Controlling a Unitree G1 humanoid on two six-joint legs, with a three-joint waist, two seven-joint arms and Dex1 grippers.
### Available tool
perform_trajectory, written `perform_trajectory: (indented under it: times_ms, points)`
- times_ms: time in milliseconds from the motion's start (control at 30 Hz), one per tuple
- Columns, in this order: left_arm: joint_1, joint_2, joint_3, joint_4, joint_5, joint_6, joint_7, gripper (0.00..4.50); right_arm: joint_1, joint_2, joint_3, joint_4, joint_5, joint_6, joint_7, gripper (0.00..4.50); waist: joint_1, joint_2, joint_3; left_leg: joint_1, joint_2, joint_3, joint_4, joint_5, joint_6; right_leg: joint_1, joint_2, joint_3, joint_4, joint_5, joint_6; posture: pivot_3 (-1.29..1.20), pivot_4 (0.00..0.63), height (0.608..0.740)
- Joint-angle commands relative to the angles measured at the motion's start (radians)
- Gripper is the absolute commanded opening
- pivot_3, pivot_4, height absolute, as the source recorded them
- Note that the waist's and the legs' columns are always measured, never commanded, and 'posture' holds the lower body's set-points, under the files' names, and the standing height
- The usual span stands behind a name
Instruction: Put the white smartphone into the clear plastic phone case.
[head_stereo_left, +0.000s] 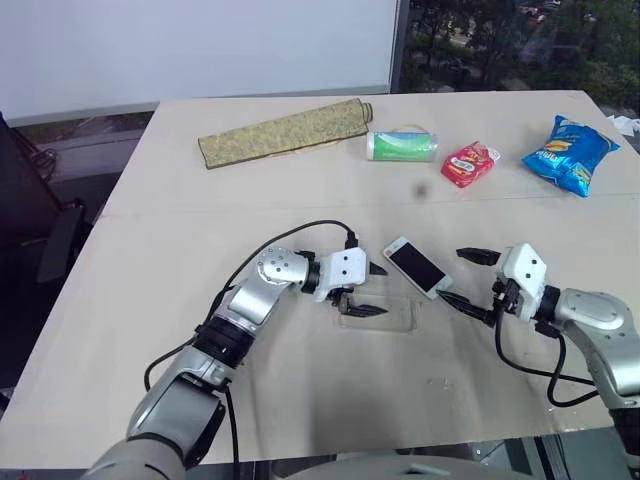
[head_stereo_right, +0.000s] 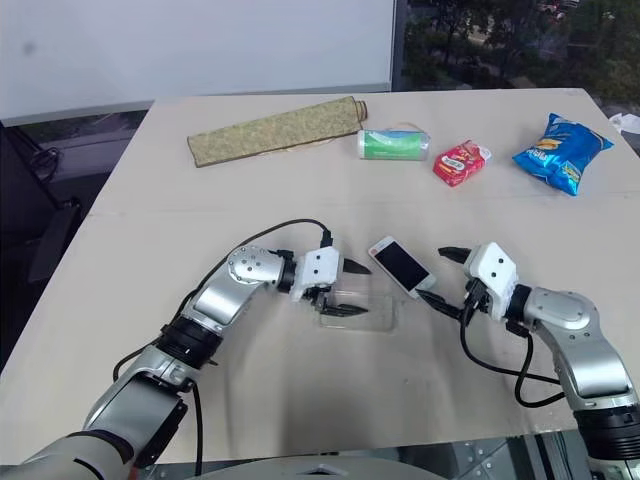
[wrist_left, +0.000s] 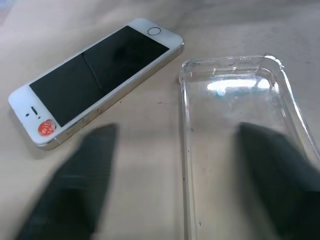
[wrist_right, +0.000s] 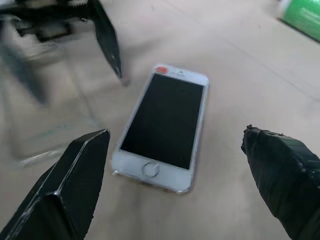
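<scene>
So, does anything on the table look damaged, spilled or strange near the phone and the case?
Nothing looks damaged or spilled. The white smartphone lies flat, screen up, beside the clear plastic phone case, not in it. One small oddity: a red round sticker sits on the phone's white bezel.

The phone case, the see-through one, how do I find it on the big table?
Start at the near half of the tan table, between the two robot arms. The clear plastic phone case lies flat there, just nearer than the white smartphone and beside it. Unlike the black-screened phone, it is an empty see-through shell; the table shows through.
</scene>
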Motion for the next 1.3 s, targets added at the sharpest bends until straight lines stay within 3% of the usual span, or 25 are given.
perform_trajectory:
  times_ms: [33, 200, 433, 667, 967, 1067, 1133, 1300]
  points:
    - [-0.024, 0.069, 0.111, -0.164, -0.082, 0.086, -0.015, 4.46, -0.003, 0.023, 0.034, -0.046, 0.002, 0.046, -0.031, 4.5, -0.001, 0.0, 0.0, 0.0, 0.0, 0.0, 0.0, 0.0, 0.0, 0.0, 0.0, 0.0, 0.0, 0.0, 0.0, 0.0, 0.15, 0.74]
    - [0.055, 0.202, 0.238, -0.376, -0.19, 0.298, -0.002, 4.46, 0.011, 0.029, 0.081, -0.022, -0.063, 0.039, -0.065, 4.5, -0.001, 0.0, 0.0, 0.0, 0.0, 0.0, 0.0, 0.0, 0.0, 0.0, -0.001, 0.0, 0.0, -0.001, -0.002, 0.0, 0.15, 0.74]
    - [0.313, 0.34, 0.383, -0.691, -0.329, 0.545, 0.073, 4.46, 0.006, 0.086, 0.072, 0.043, -0.15, -0.002, -0.2, 4.5, -0.009, -0.001, 0.001, 0.0, 0.001, 0.0, 0.0, 0.0, 0.0, 0.0, -0.001, 0.0, 0.0, -0.004, 0.001, 0.0, 0.15, 0.74]
    - [0.395, 0.327, 0.445, -0.815, -0.413, 0.66, 0.198, 4.46, 0.029, 0.092, 0.071, 0.043, -0.113, 0.058, -0.182, 4.5, 0.001, -0.001, 0.001, 0.002, 0.001, 0.0, 0.0, 0.0, -0.001, 0.001, -0.001, 0.0, 0.0, -0.004, 0.002, 0.0, 0.15, 0.74]
    - [0.414, 0.343, 0.447, -0.821, -0.424, 0.656, 0.241, 4.46, 0.027, 0.067, 0.113, 0.055, -0.103, 0.141, -0.144, 4.5, 0.001, -0.002, 0.0, 0.002, 0.0, 0.0, 0.0, 0.0, 0.0, 0.001, -0.001, 0.0, 0.0, -0.002, -0.002, 0.0, 0.15, 0.74]
    - [0.422, 0.348, 0.449, -0.821, -0.426, 0.652, 0.244, 4.5, 0.022, 0.066, 0.117, 0.06, -0.11, 0.135, -0.148, 3.73, 0.001, -0.002, 0.0, 0.002, 0.0, 0.0, 0.0, 0.0, 0.0, 0.001, -0.001, 0.0, 0.0, -0.004, 0.001, 0.0, 0.15, 0.74]
    - [0.43, 0.355, 0.45, -0.818, -0.419, 0.647, 0.244, 4.5, 0.02, 0.063, 0.12, 0.065, -0.117, 0.127, -0.147, 2.9, 0.001, -0.002, 0.0, 0.002, 0.0, 0.0, 0.0, 0.0, 0.0, 0.001, -0.001, 0.0, 0.0, -0.004, 0.001, 0.0, 0.15, 0.74]
    - [0.438, 0.364, 0.445, -0.798, -0.408, 0.623, 0.239, 4.5, 0.019, 0.062, 0.119, 0.073, -0.12, 0.114, -0.151, 2.89, 0.001, -0.004, -0.001, 0.002, 0.0, 0.0, 0.0, 0.0, 0.0, 0.001, -0.001, 0.0, 0.0, -0.004, 0.001, 0.0, 0.15, 0.74]
